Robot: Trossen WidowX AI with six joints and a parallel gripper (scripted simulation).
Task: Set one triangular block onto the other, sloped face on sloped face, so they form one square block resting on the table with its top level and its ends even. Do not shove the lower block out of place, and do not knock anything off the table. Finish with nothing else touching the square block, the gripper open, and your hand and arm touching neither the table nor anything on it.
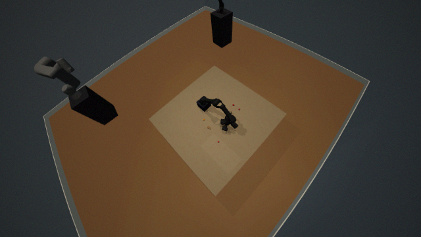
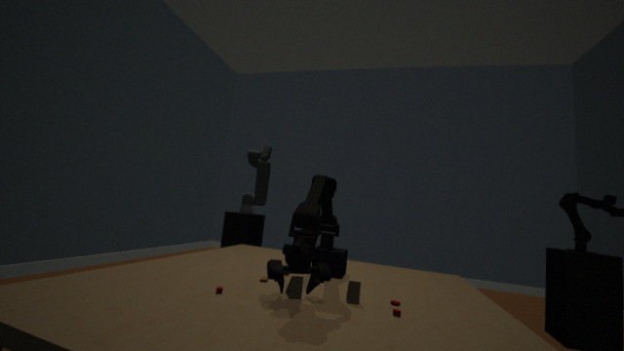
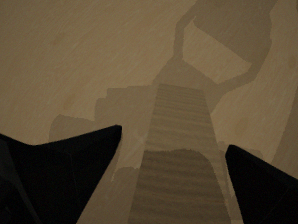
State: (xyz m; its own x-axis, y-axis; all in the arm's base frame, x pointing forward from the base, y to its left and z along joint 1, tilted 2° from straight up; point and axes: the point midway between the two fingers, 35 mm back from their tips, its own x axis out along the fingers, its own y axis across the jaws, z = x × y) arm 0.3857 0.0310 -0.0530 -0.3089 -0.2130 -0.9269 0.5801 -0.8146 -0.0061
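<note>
triangular block (image 2: 294, 288) (image 3: 176, 170) stands between the open gripper's (image 1: 229, 125) (image 2: 295, 292) (image 3: 175, 137) fingers.

Pale table (image 1: 184, 131) (image 2: 161, 312) (image 3: 60, 60) with scattered red pieces (image 1: 218, 141) (image 2: 219, 290).

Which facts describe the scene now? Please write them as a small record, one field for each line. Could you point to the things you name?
gripper: open, fingers either side of one triangular block
triangular block (image 2: 294, 288) (image 3: 177, 175): on the table (image 2: 171, 302), between the fingers, not gripped
other triangular block (image 2: 354, 292): on the table, apart
square block: not formed
red pieces: three, two close together
</note>
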